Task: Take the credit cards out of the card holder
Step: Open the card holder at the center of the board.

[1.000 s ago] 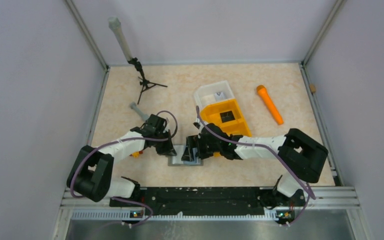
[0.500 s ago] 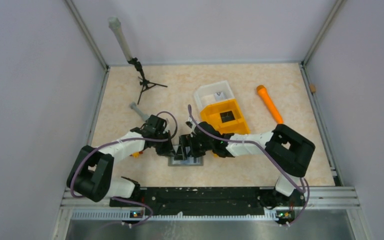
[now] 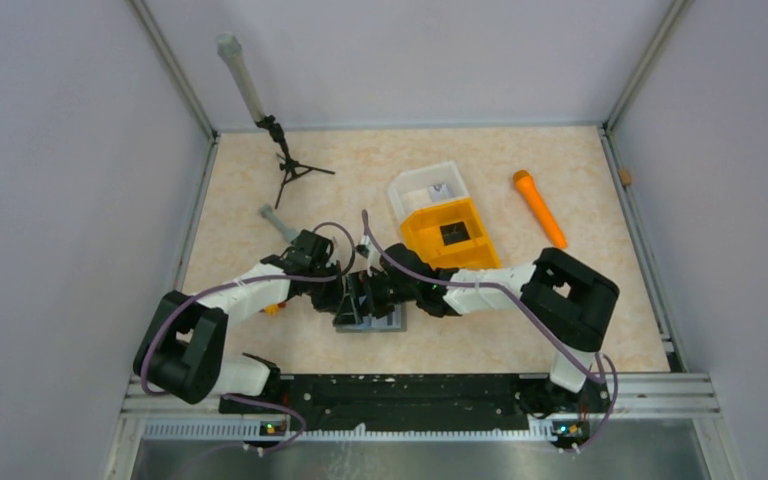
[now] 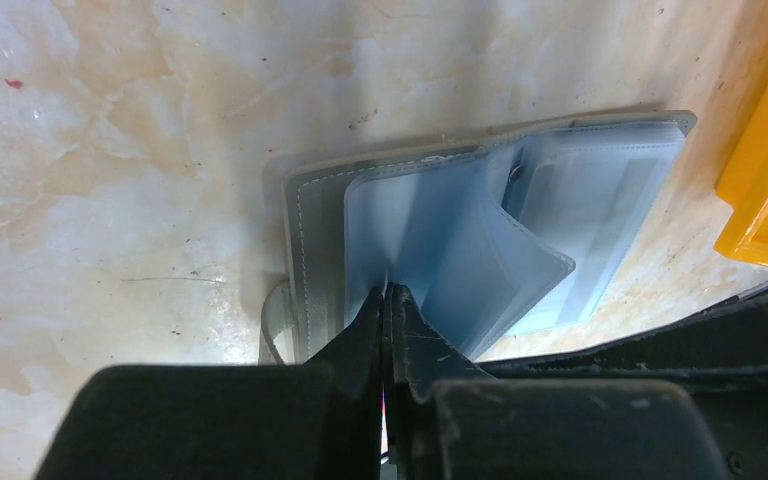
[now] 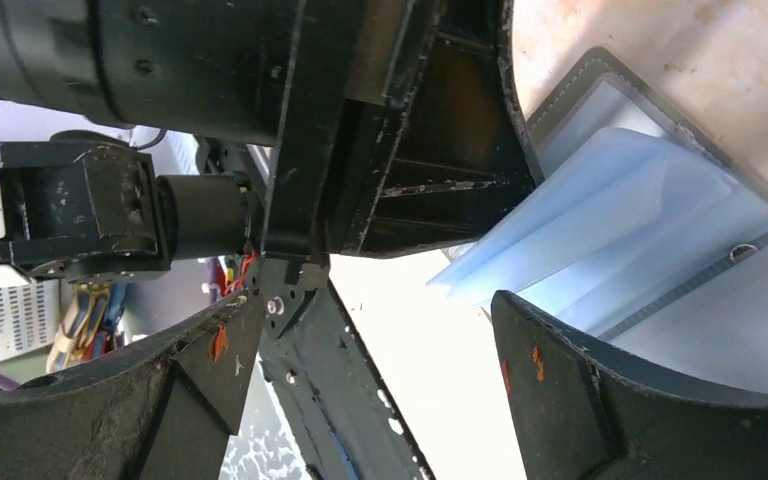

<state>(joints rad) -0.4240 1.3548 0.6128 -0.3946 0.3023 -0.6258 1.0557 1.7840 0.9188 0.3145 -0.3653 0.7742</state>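
Holder-opening step, no card out yet. Flat grey oblong folding card holder [image 3: 392, 322] lies open on the beige marbled table [image 3: 360, 170], at 6 o'clock of the table top.

Left claw [image 4: 388, 292] is pressed together at the fold of the translucent pale-blue plastic sleeves [image 4: 440, 230]; cannot tell if a leaf is caught between the fingers. Right claw [image 5: 375, 310] is spread wide, hovering close to the left one over the fanned sleeves, holding nothing.

Credit cards: none plainly exposed. A pale grey-blue rectangle [image 4: 585, 235] shows through a sleeve toward 3 o'clock in the left wrist view, likely one card, not sure.

Judgement: left claw should pin the card holder flat with the leaves parted, no lifting. Right claw needs to come down on a card's exposed edge at the slot mouth, close on the card only, not the sleeve film, then pull straight along the slot.

Risk: film gets nipped with the card, or the whole holder drags toward the orange two-compartment plastic bin [image 3: 450, 238] at 1 o'clock.
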